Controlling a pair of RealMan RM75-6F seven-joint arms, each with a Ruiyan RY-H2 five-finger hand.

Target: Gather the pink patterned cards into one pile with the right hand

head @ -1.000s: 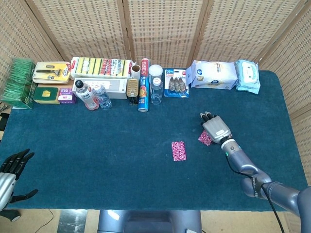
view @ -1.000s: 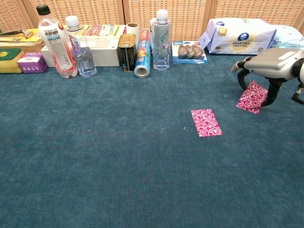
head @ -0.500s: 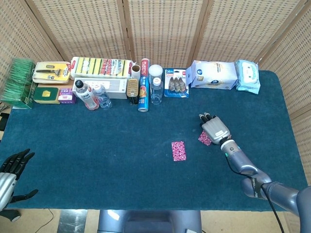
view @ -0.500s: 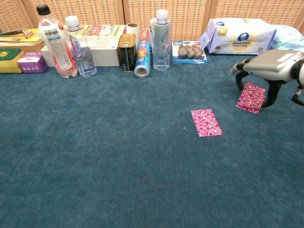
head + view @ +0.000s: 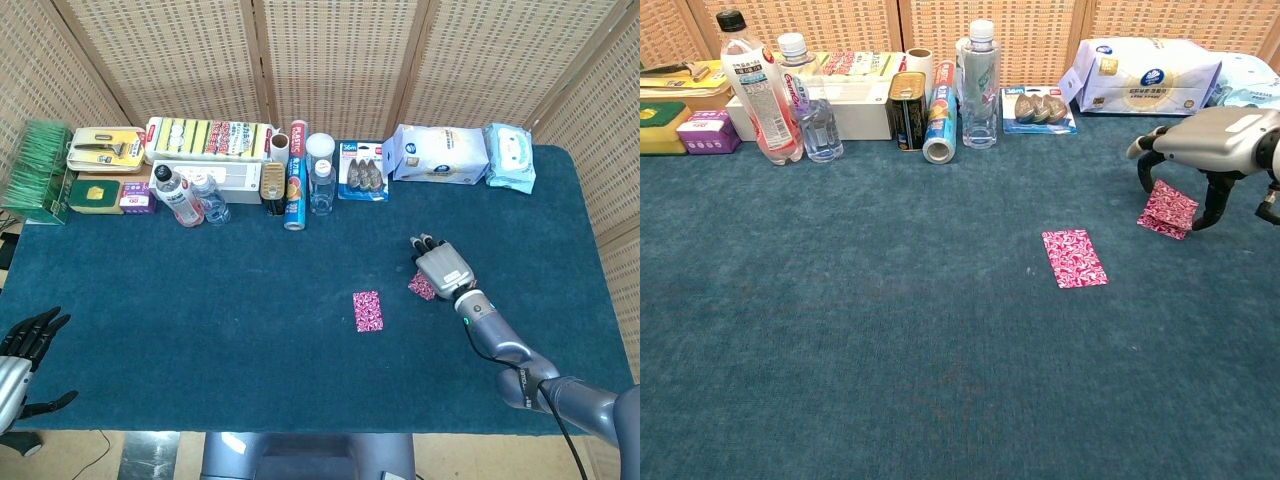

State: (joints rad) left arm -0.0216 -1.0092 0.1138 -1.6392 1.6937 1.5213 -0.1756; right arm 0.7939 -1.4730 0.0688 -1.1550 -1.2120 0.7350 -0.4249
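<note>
One pink patterned card (image 5: 367, 311) (image 5: 1074, 258) lies flat on the blue cloth near the middle of the table. A second pink card (image 5: 422, 286) (image 5: 1168, 208) sits tilted to its right, one edge off the cloth. My right hand (image 5: 443, 266) (image 5: 1215, 135) arches over this second card, its fingers on the card's left edge and the thumb at its right edge, pinching it. My left hand (image 5: 25, 340) hangs off the table's near left corner with fingers spread and nothing in it.
Along the back edge stand bottles (image 5: 758, 88), a can (image 5: 907, 110), a foil roll (image 5: 939, 125), sponge packs (image 5: 208, 138) and wipes packs (image 5: 1145, 73). Blue cloth (image 5: 890, 330) covers the table.
The right-hand card has buckled under my right hand, which has barely shifted. The middle card and the left hand have not moved.
</note>
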